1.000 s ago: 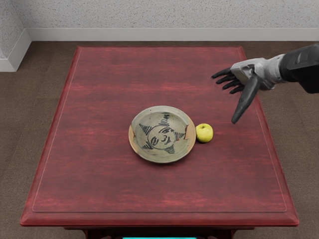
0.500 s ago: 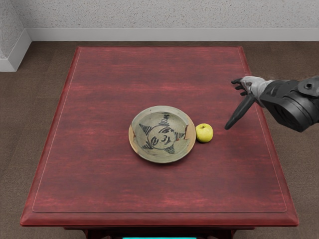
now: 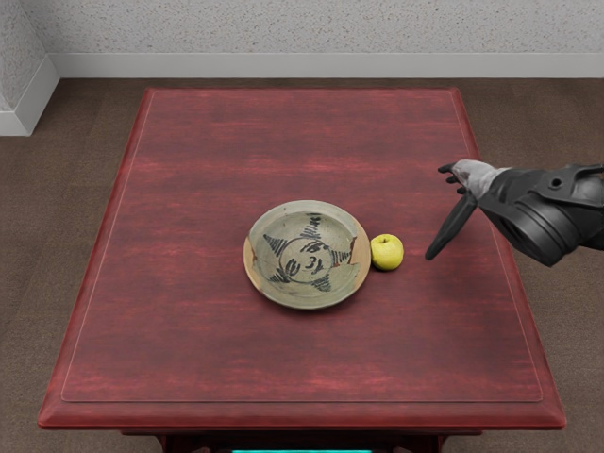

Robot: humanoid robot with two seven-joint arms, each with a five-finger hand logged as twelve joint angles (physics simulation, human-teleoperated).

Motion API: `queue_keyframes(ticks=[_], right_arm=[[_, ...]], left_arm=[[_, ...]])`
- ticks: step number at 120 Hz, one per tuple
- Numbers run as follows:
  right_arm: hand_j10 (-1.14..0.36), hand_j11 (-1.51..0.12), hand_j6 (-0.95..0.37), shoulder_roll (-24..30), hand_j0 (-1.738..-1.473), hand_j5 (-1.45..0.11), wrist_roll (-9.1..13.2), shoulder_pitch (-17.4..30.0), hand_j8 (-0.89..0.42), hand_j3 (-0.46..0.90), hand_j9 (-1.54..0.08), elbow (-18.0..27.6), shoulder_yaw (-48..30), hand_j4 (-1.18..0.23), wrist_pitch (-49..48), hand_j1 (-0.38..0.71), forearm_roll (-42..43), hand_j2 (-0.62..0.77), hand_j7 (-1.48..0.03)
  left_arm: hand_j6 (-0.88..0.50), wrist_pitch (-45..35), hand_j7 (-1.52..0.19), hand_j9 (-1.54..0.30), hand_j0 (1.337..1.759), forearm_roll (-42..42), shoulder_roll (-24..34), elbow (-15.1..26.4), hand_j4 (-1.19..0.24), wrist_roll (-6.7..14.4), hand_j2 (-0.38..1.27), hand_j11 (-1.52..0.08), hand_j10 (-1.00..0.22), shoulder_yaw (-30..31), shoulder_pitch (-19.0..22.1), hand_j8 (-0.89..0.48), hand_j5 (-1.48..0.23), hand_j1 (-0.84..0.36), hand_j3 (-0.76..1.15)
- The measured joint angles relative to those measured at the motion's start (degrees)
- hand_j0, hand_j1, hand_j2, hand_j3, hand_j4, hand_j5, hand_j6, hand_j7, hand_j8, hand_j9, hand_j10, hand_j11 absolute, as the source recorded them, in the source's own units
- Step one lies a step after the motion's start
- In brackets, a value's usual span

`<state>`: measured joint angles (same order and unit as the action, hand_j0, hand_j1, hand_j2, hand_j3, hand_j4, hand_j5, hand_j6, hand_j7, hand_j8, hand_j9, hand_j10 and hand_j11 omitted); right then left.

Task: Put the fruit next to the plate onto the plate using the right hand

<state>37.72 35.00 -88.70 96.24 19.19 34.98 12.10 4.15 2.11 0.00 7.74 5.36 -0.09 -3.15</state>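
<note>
The small yellow-green apple [image 3: 387,252] is sitting on the dark red wooden worktop [image 3: 189,189]. It is just beside the right-hand rim of the round grey-green ceramic plate [image 3: 351,226] with the dark painted pattern, touching it or nearly so. The plate is carrying nothing.

The right hand [image 3: 460,198] is hanging above the worktop, to the right of the apple and a little farther back, clearly apart from it. Its fingers [image 3: 449,226] are lying loose and unclenched. One long dark digit is pointing down and left toward the fruit, and nothing is being held. The left arm is not showing.

Judging from its look, the apple is going to handle as a light, firm, smooth-skinned ball. It is stiff enough to take a squeeze, but it is apt to roll or slip sideways if nudged before the fingers are around it. The plate rim is crowding its left side, so the safer hold seems to be from above. The thumb and fingers would be closing across the front and back of its widest part rather than reaching between fruit and rim. The plate looks hard and breakable, so a low, gentle set-down is called for.
</note>
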Motion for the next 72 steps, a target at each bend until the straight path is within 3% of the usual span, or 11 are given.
queue_keyframes(ticks=[20,49,72], right_arm=[[-0.05,-0.06,-0.05,-0.7,-1.658,-0.06,0.0,0.1,-0.05,0.0,-0.06,-0.5,-0.3,-0.05,0.0,-0.29,0.1,-0.01,-0.06],[-0.05,-0.06,-0.05,6.2,-1.658,-0.06,0.0,-3.4,-0.05,0.0,-0.06,0.1,0.4,-0.05,-7.5,-0.29,0.0,-0.01,-0.06],[-0.05,-0.06,-0.05,-2.3,-1.658,-0.06,0.0,-11.7,-0.05,0.0,-0.06,0.5,9.9,-0.05,-5.6,-0.29,-3.8,-0.01,-0.06]], left_arm=[[-0.23,0.0,-0.3,-0.3,1.658,0.0,0.0,0.0,-0.23,0.0,0.05,-0.3,-0.23,0.0,0.0,-0.23,-0.3,0.07,0.0],[-0.23,0.0,-0.3,-0.3,1.658,0.0,0.0,0.0,-0.23,0.0,0.05,-0.3,-0.23,0.0,0.0,-0.23,-0.3,0.07,0.0],[-0.23,0.0,-0.3,-0.3,1.658,0.0,0.0,0.0,-0.23,0.0,0.05,-0.3,-0.23,0.0,0.0,-0.23,-0.3,0.07,0.0]])
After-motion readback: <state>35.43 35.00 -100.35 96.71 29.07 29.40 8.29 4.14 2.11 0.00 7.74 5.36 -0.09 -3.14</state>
